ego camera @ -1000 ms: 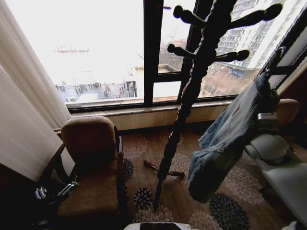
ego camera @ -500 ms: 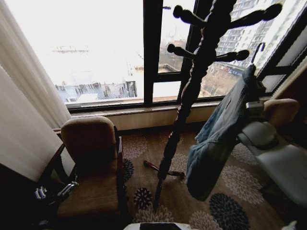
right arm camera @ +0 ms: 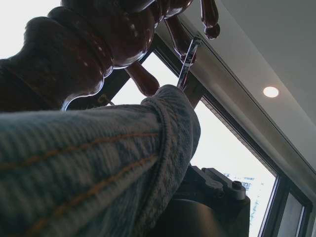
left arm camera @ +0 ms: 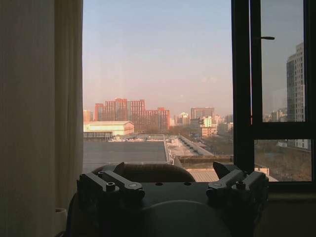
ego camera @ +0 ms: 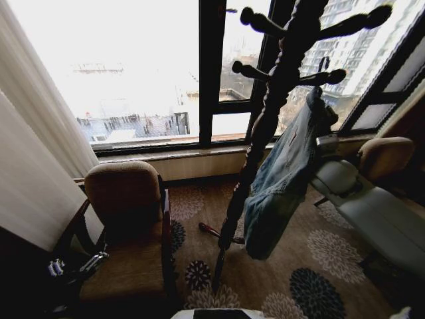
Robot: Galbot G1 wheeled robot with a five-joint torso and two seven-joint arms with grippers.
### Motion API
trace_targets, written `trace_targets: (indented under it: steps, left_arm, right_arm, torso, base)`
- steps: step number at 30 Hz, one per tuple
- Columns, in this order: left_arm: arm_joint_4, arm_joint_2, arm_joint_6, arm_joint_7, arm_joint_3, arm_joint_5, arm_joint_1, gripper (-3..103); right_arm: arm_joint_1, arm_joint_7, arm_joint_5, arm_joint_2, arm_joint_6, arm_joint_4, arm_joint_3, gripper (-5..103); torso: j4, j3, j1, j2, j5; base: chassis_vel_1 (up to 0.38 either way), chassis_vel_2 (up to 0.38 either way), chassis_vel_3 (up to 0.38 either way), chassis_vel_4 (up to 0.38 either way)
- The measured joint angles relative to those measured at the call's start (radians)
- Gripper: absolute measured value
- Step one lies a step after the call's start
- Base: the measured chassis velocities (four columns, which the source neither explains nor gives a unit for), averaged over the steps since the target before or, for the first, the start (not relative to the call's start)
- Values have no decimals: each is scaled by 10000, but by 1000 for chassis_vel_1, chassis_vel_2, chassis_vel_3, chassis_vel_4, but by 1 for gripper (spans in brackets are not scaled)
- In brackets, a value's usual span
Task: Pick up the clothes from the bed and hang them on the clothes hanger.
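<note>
Right gripper (ego camera: pixel 330 143) up high beside the dark wooden coat stand (ego camera: pixel 269 113), carrying the denim jacket (ego camera: pixel 279 179) on its hanger; fingers hidden behind the cloth, so can't tell how they sit. Jacket dangling in mid-air, draped just right of the stand's pole, above the flowered carpet (ego camera: pixel 319 266). Hanger hook (right arm camera: pixel 187 57) poking up right next to one of the stand's pegs. Left gripper (left arm camera: pixel 173 190) parked low by the brown armchair (ego camera: pixel 129 226), facing the window, fingers apart and holding nothing.
</note>
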Motion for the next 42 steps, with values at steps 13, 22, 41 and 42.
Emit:
trace_targets:
  steps: [13, 22, 41, 42]
  left_arm:
    - [0, 0, 0, 0, 0, 0, 0, 100]
    - [0, 0, 0, 0, 0, 0, 0, 100]
    - [0, 0, 0, 0, 0, 1, 0, 100]
    - [0, 0, 0, 0, 0, 1, 0, 100]
  right_arm:
    - [-108, 252, 292, -59, -254, 621, 119, 21]
    - [-1895, 254, 193, -189, -256, 1421, 2233, 21]
    - [-929, 169, 244, -383, -299, 1407, 905, 21]
    - [-953, 169, 243, -385, -319, 1466, 896, 21]
  torso:
    - [0, 0, 0, 0, 1]
    - [-3, -1, -2, 2, 2]
    - [-2, 0, 0, 0, 3]
    - [-2, 0, 0, 0, 3]
  base:
    - [0, 0, 0, 0]
    - [0, 0, 0, 0]
    - [0, 0, 0, 0]
    - [0, 0, 0, 0]
